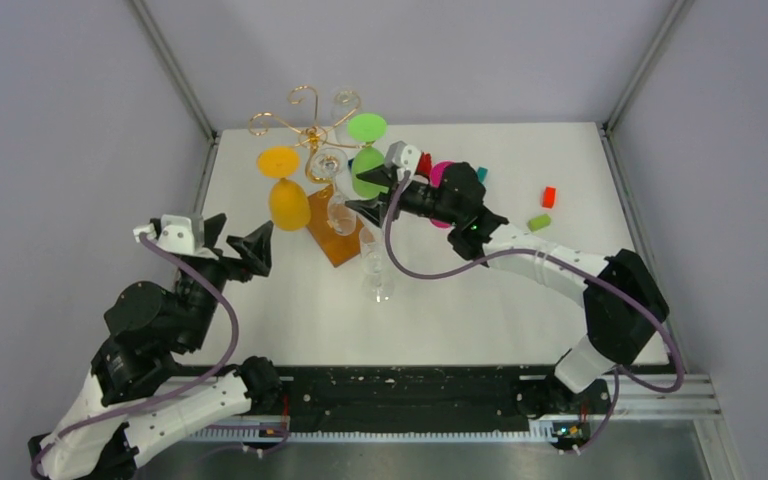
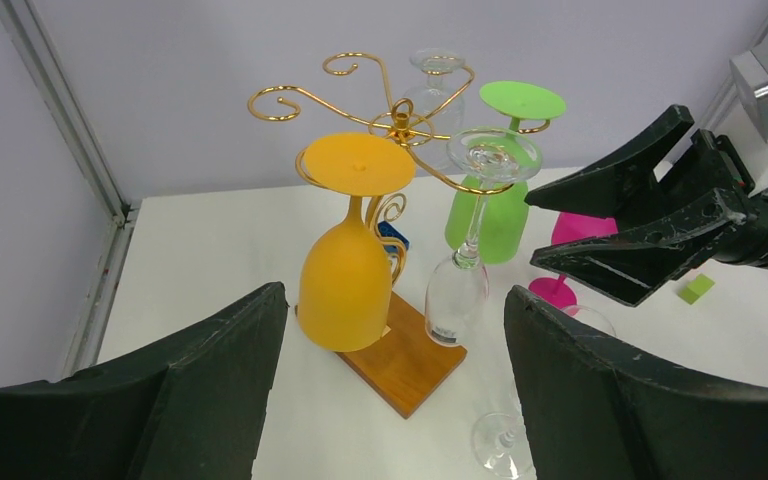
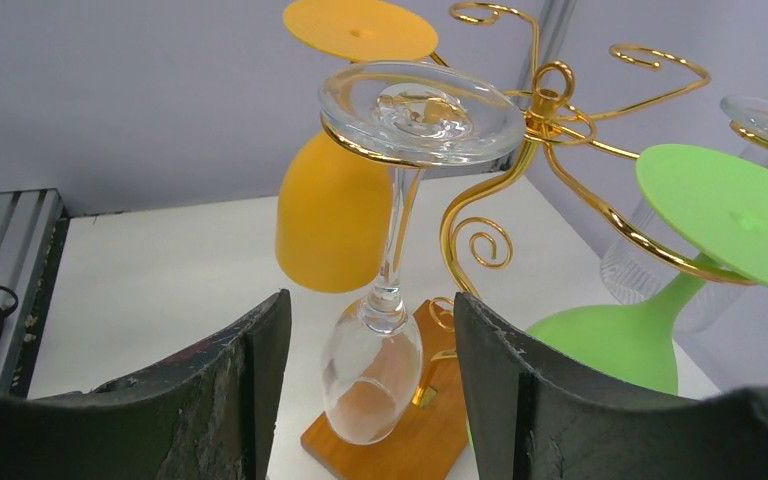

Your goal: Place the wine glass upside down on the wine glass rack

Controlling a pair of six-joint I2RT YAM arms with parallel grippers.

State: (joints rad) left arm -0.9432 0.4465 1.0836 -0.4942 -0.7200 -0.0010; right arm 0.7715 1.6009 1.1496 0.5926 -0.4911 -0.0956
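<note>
Clear wine glass (image 3: pixel 370 372) hanging bowl-down on the wine glass rack (image 2: pixel 410 368), foot seated in a gold scroll loop. Just beside its stem, right fingers (image 2: pixel 640 262) apart and empty; well off, left fingers (image 2: pixel 210 380) apart and empty too. Likely hazards: clipping stem or foot on the way out, tipping the foot off the wire; jolting the light rack, swinging orange glass (image 2: pixel 345 290) and green glass (image 2: pixel 490 215) into it.

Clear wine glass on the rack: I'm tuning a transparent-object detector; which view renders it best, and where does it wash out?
Right wrist: the clear wine glass is sharp, with glare on its foot; left wrist: crisp too; top external: small and faint, its outline hard to trace.
</note>
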